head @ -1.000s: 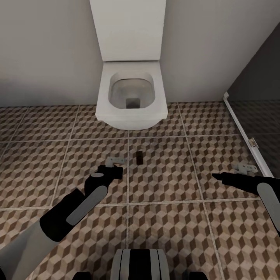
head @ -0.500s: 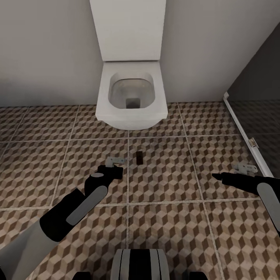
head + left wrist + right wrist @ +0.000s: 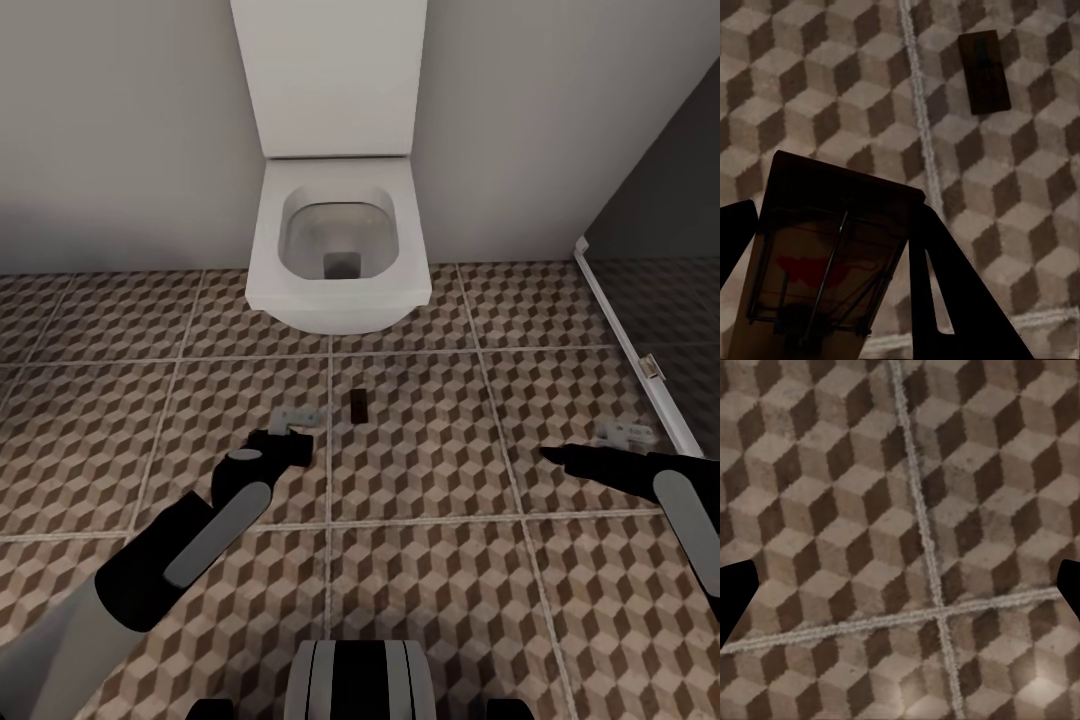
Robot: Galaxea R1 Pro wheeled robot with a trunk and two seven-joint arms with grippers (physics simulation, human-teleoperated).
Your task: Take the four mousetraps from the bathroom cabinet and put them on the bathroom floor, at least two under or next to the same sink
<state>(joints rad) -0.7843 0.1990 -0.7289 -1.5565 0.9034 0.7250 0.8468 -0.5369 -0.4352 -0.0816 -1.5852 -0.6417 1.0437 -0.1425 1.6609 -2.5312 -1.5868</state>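
Tan wood shows between the left end effector's (image 3: 832,300) fingers: it is pinching a mousetrap (image 3: 825,262) low over the bathroom floor (image 3: 440,450), near one already lying there (image 3: 358,405). Next comes releasing it flat. The right end effector (image 3: 900,585) is hanging spread, empty.

Left hand (image 3: 290,446) closed on a load, right hand (image 3: 556,455) spread wide, both arms low
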